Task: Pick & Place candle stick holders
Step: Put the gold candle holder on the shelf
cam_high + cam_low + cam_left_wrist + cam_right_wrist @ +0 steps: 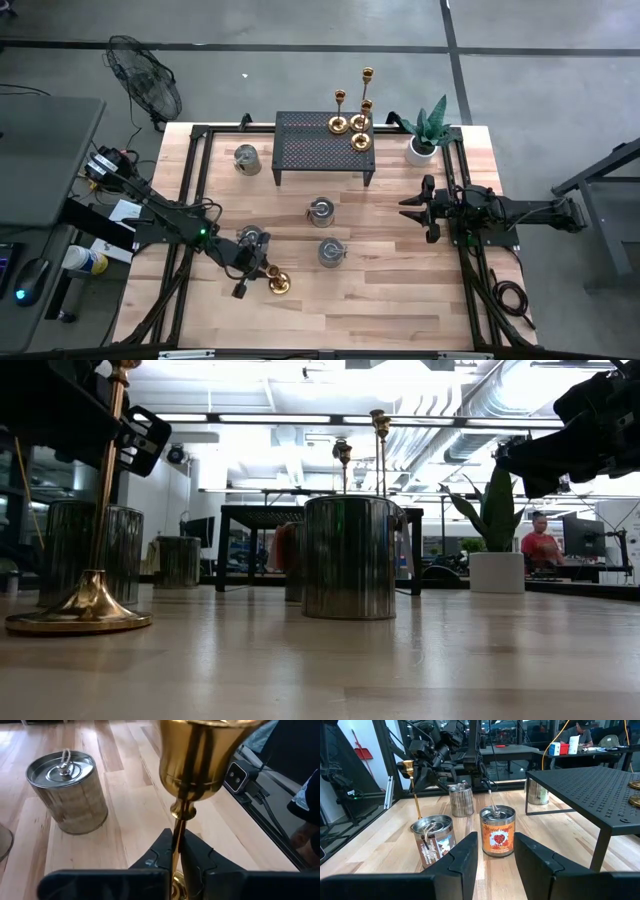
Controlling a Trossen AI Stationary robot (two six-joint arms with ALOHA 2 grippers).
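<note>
Two dark, near-black robot arms, built from slim tubular links joined by chunkier rounded joint housings. The left arm [170,222] shows a small green indicator light on one of its joints, and black cables loop beside its base. The right arm [520,213] is the same matte black, with a boxy wrist section and cables coiled near its mount. Each arm ends in a pair of black jaws: thick, angular, wedge-shaped plastic fingers [462,860] with bevelled edges and flat inner faces, mounted on a wide black crossbar [105,884].
</note>
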